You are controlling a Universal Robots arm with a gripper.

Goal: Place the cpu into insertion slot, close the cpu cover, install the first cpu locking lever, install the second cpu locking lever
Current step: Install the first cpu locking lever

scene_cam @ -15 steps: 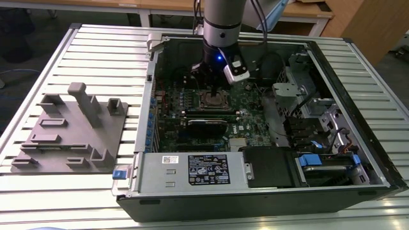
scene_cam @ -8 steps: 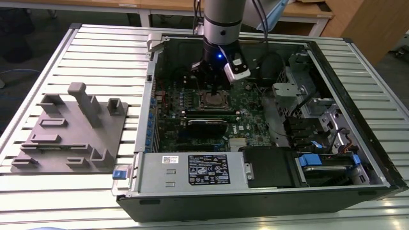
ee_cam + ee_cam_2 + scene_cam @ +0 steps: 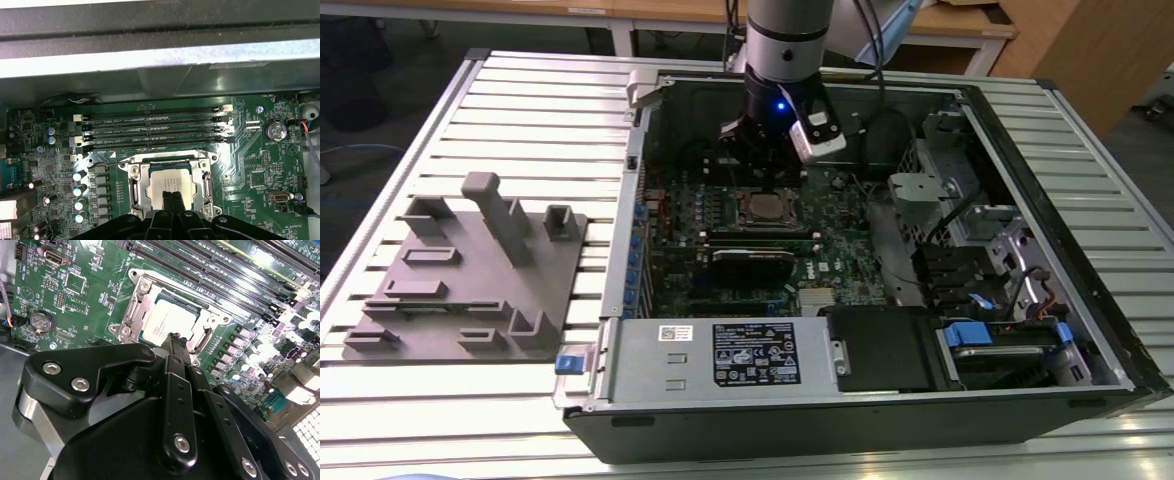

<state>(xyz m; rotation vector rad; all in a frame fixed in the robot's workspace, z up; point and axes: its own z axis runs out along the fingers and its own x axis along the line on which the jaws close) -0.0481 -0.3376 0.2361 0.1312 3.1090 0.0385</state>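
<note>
The cpu (image 3: pixel 167 181), a flat silver-grey square, lies seated in the insertion slot (image 3: pixel 767 210) on the green motherboard inside the open computer case. The silver cpu cover (image 3: pixel 136 186) lies flat around it as a frame, with the chip's face (image 3: pixel 167 320) showing through the window. My gripper (image 3: pixel 172 199) hangs just above the far edge of the chip, its two black fingers pressed together with nothing between them. In the second wrist view the gripper's tip (image 3: pixel 176 340) stands right at the socket's edge (image 3: pixel 131 315). A thin wire lever (image 3: pixel 102 164) runs beside the socket's corner.
Long black memory slots (image 3: pixel 155 130) run beside the socket. A coin battery (image 3: pixel 275 131) sits near them. A black card (image 3: pixel 754 258) and the power supply box (image 3: pixel 720 355) lie nearer the case's front. A grey fixture with blocks (image 3: pixel 467 280) stands at the exterior view's left.
</note>
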